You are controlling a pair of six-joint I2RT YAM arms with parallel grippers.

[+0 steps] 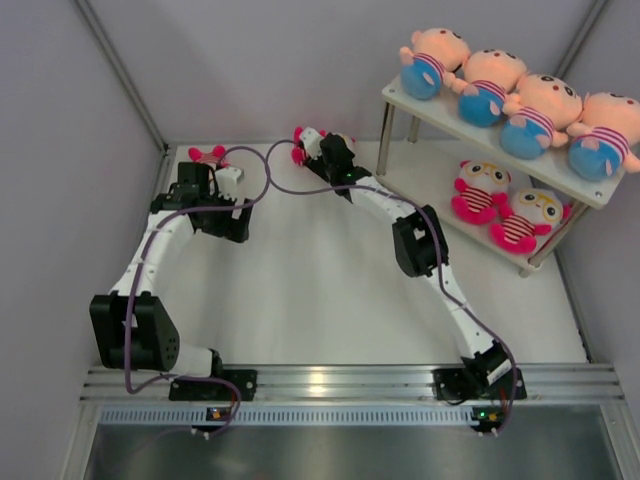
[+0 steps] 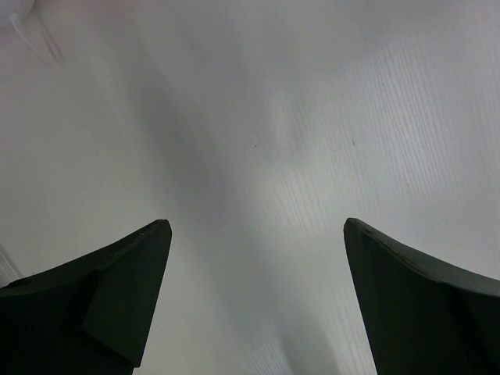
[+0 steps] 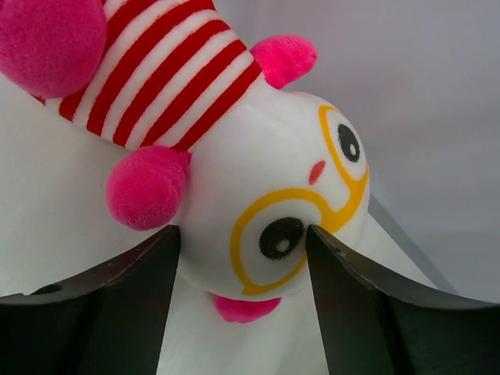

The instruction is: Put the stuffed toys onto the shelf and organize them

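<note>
The shelf (image 1: 430, 108) stands at the back right. Four peach stuffed toys (image 1: 478, 88) lie in a row on its top board. Two hot-pink striped ones (image 1: 480, 190) sit on the lower board. My right gripper (image 1: 320, 142) is at the back of the table, its jaws pressed on both sides of the white head of a third pink doll (image 3: 273, 195), which also shows in the top view (image 1: 304, 134). A fourth pink doll (image 1: 207, 155) lies at the back left. My left gripper (image 1: 234, 179) is beside it, open and empty (image 2: 256, 226) over bare table.
Grey enclosure walls (image 1: 70, 160) with metal corner posts close in the white table (image 1: 300, 290) on the left, back and right. A purple cable (image 1: 262, 190) loops between the two arms. The shelf's front leg (image 1: 525, 270) stands near the right wall.
</note>
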